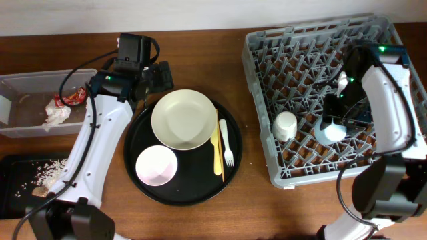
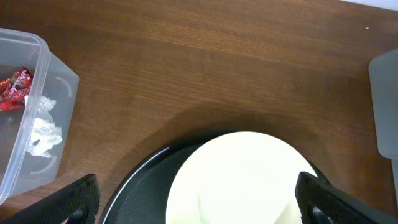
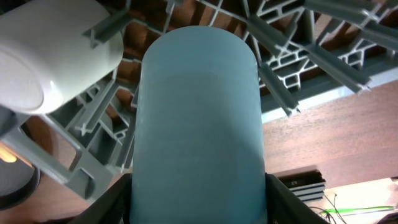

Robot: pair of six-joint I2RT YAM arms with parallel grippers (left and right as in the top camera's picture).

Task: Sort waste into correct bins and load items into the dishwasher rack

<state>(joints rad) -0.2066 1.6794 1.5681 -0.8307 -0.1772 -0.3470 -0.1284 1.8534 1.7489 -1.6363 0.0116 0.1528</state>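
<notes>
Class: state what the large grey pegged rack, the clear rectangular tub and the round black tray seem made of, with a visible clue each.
Large grey pegged rack: moulded plastic, matte; thin uniform lattice ribs. Clear rectangular tub: transparent plastic, glossy; contents show through its walls. Round black tray: probably plastic, smooth with slight sheen; could be coated metal.

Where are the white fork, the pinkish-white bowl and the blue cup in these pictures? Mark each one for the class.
white fork (image 1: 225, 141): overhead view, middle of its handle.
pinkish-white bowl (image 1: 157, 166): overhead view, centre of its inside.
blue cup (image 3: 198, 124): right wrist view, middle of its side wall.
</notes>
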